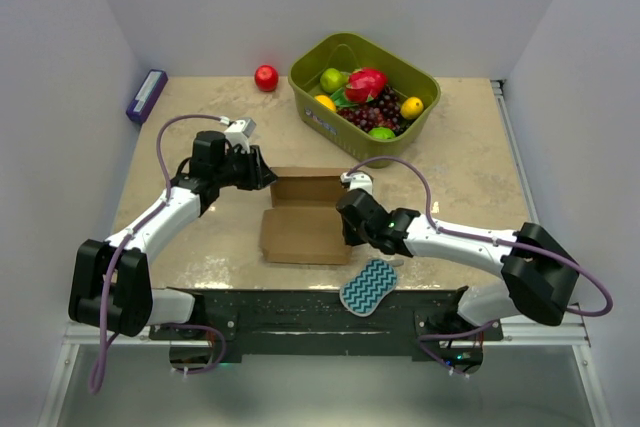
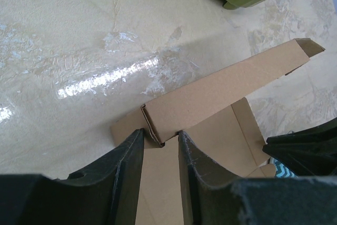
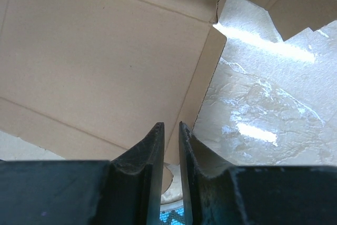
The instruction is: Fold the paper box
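Observation:
The brown paper box [image 1: 300, 232] lies opened out at mid table, its back wall [image 1: 305, 187] folded upright. My left gripper [image 1: 268, 175] sits at the back left corner. In the left wrist view it [image 2: 160, 133] is shut on the end of that folded wall [image 2: 221, 90], a fingertip touching each side. My right gripper [image 1: 350, 227] is at the box's right edge. The right wrist view shows its jaws [image 3: 171, 125] standing a narrow slit apart over the side flap [image 3: 202, 82], with the flap's edge running down into the slit.
A green basket [image 1: 312, 107] of fruit stands behind the box at the back right. A red apple [image 1: 266, 78] lies left of it. A purple block [image 1: 146, 96] rests by the left wall. A teal zigzag sponge [image 1: 368, 286] lies at the near edge under my right arm.

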`<action>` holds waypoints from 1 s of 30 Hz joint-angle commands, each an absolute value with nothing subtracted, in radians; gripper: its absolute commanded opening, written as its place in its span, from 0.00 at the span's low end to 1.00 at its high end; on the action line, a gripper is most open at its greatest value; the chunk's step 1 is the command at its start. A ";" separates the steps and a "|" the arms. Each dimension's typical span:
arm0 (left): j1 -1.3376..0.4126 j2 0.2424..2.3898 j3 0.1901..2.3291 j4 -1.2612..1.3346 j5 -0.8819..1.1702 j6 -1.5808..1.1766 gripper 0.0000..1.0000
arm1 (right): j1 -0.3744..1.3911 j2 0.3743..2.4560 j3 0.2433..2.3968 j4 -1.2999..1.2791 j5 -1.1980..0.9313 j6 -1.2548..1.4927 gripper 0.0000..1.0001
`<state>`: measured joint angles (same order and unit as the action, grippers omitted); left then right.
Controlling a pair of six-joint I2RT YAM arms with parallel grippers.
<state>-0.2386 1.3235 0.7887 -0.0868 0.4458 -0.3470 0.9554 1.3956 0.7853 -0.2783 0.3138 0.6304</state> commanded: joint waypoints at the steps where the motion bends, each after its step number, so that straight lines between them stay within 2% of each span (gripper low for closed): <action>1: -0.245 1.310 0.775 -0.118 0.440 -0.324 0.35 | 0.959 1.408 0.821 -0.293 0.311 0.626 0.19; 5: -0.245 1.307 0.773 -0.117 0.440 -0.324 0.35 | 0.959 1.445 0.822 -0.302 0.302 0.627 0.14; 12: -0.245 1.305 0.773 -0.117 0.442 -0.324 0.35 | 0.957 1.491 0.862 -0.383 0.340 0.641 0.11; 23: -0.245 1.304 0.772 -0.117 0.442 -0.324 0.35 | 0.956 1.594 0.838 -0.361 0.376 0.676 0.08; 30: -0.245 1.302 0.772 -0.118 0.442 -0.324 0.35 | 0.945 1.628 0.756 -0.266 0.273 0.715 0.08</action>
